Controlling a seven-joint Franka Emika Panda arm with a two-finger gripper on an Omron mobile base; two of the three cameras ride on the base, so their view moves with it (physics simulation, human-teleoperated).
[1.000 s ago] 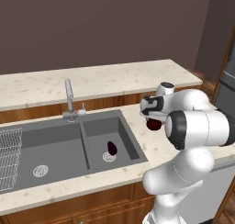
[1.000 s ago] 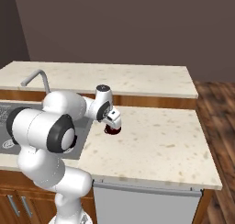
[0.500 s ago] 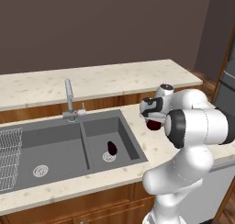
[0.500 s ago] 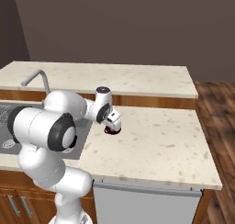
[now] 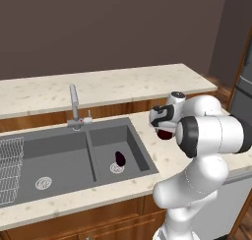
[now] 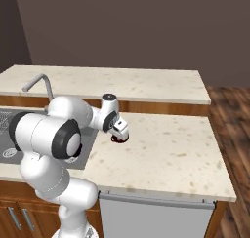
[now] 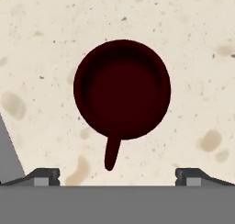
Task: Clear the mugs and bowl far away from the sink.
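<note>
A dark maroon mug (image 7: 122, 87) stands upright on the speckled counter just right of the sink (image 5: 64, 160), its handle pointing toward the hand. My gripper (image 7: 117, 175) hangs directly above it, open, with one fingertip on each side and nothing between them. From the base views the gripper (image 5: 165, 125) (image 6: 120, 131) hovers close over this mug (image 5: 168, 134) (image 6: 116, 139). A dark purple eggplant lies in the sink's right basin near the drain. The bowl is out of view.
A silver faucet (image 5: 74, 104) rises behind the basins and a wire rack (image 5: 10, 170) sits in the left one. Open counter (image 6: 166, 149) stretches right of the mug; a raised back ledge (image 6: 146, 83) runs behind it. A grey appliance (image 5: 242, 99) stands at the far right.
</note>
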